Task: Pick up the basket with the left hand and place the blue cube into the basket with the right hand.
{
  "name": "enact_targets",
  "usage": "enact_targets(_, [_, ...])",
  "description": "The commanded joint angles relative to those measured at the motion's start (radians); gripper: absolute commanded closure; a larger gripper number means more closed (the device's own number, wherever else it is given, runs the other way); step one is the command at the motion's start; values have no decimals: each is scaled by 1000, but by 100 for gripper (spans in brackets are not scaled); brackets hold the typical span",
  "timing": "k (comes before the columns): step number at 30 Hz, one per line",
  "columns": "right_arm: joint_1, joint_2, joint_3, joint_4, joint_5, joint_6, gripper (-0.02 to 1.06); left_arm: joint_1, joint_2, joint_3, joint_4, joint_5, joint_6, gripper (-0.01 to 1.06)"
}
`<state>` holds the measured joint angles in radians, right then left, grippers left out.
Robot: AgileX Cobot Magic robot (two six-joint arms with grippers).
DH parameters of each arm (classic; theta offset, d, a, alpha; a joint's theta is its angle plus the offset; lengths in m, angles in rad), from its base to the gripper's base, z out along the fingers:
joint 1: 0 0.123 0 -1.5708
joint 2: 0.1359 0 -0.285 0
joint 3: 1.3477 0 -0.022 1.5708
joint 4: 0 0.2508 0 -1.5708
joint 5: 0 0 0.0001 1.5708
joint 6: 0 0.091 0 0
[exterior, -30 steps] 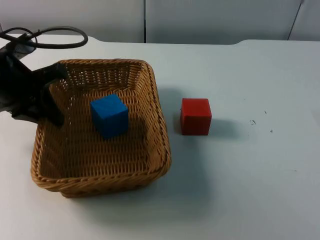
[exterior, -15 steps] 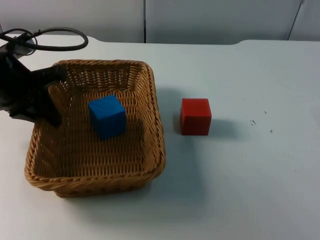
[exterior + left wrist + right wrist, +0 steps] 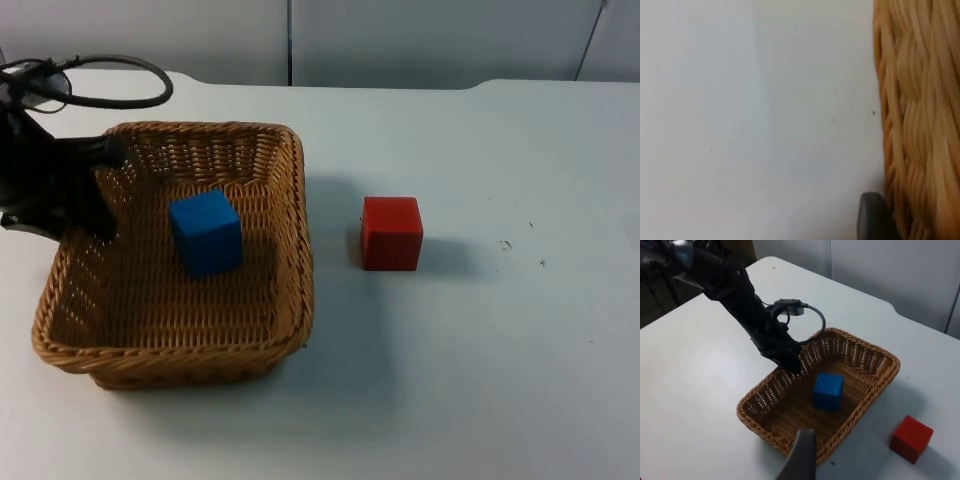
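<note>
One blue cube in the basket, left gripper on the rim

One blue cube [image 3: 206,233] sits inside the wicker basket [image 3: 290,250], on the woven floor a little toward the far side and roughly midway between the left and right walls. It touches none of the walls. Seen from the right wrist, the blue cube [image 3: 828,391] stands upright in the basket [image 3: 880,371] with one edge turned toward the camera.

The basket is on the left half of the white table [image 3: 480,380]. There is a soft shadow under its near and right sides; whether the bottom is clear of the table cannot be told.

At the basket's far left wall, the left gripper [image 3: 88,190] is opening to let go of the rim, one finger inside the basket and the rest of the arm outside it. The right wrist view shows the left gripper [image 3: 788,363] at that same wall. In the left wrist view a dark fingertip lies right against the outer weave of the basket [image 3: 920,125], with bare table [image 3: 755,120] beside it.

To the right of the basket, apart from it, a red cube [image 3: 391,232] rests on the table; it also shows as the red cube [image 3: 911,438] in the right wrist view.

Of the right gripper, a single grey finger [image 3: 801,456] hangs high above the near side of the basket; open or closed cannot be told.
</note>
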<state>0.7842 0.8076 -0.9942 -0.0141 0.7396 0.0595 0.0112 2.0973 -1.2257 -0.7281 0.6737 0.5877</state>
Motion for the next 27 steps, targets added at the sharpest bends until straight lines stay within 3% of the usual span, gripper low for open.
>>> enact_targets(1, [3, -4, 4, -8, 4, 2, 25, -4, -10, -18, 10, -8, 15, 53])
enact_targets(3, [3, -4, 4, -8, 4, 2, 25, -4, -20, -42, 14, 13, 15, 39])
enact_targets(6, [3, -4, 4, -8, 4, 2, 25, -4, -29, -61, 26, 41, 15, 36])
enact_targets(10, [3, -4, 4, -8, 4, 2, 25, -4, -62, -108, 62, 120, 15, 36])
enact_targets(13, [3, -4, 4, -8, 4, 2, 25, -4, -94, -123, 90, 126, 3, 36])
enact_targets(17, [3, -4, 4, -11, 4, 2, 25, -4, -165, -141, 196, 101, -87, 36])
enact_targets(20, [3, -4, 4, -22, 4, 0, 25, -4, -267, -148, 335, 103, -237, 36])
enact_targets(27, [3, -4, 4, -91, -11, -7, 25, -7, -470, -145, 334, 161, -285, 36])
